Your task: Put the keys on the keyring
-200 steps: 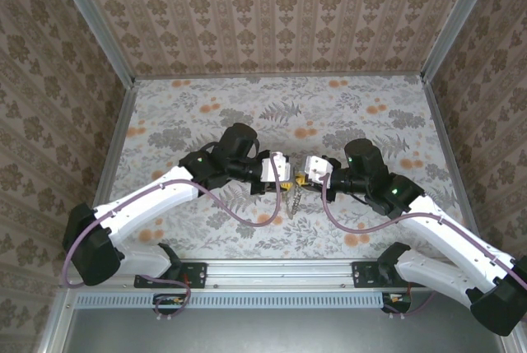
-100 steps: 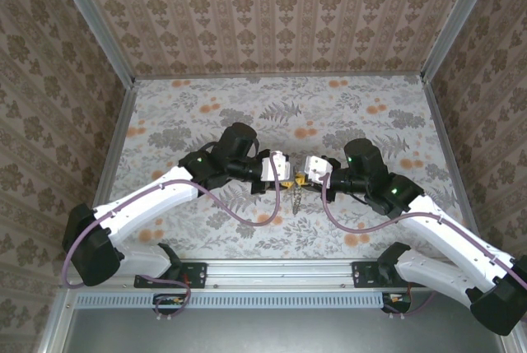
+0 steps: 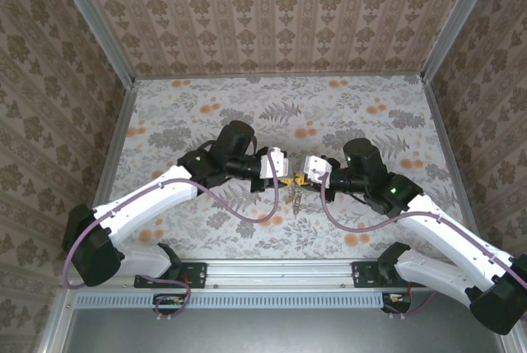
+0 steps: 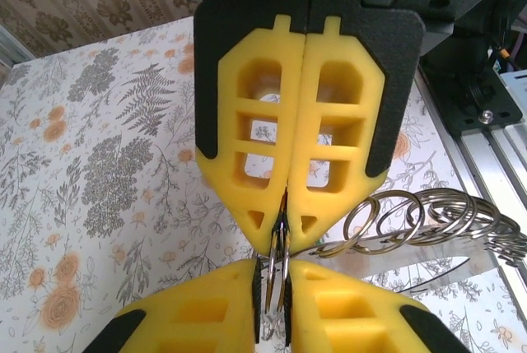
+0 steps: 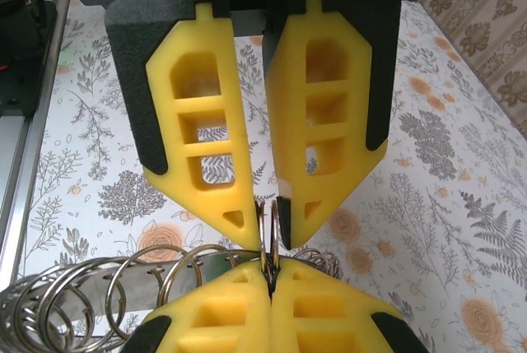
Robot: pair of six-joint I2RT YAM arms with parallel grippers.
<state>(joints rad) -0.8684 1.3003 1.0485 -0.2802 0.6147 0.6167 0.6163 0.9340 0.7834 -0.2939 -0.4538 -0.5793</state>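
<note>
Keyring [image 4: 274,287] pinched above the worktop [image 3: 206,106] middle, toward its near edge: right fingers [image 5: 321,320] clamped shut on it, left fingers [image 4: 206,320] nearly closed around it; steadiness matters, so avoid twisting the thin loop.

The keyring [image 4: 276,264] is up off the table [image 3: 206,114], a thin metal loop seen edge-on and standing upright. It is between the two grippers. The left gripper [image 4: 276,308] has its pads nearly closed around it, and the right gripper [image 4: 295,205] is clamped tight on it from the opposite side. It sits over the middle of the table, closer to the near edge than the far one. A string of silvery rings [image 4: 416,215] trails off it sideways, each overlapping the next. From above, that chain dangles below the pinch point. The keys cannot be clearly picked out.
</note>
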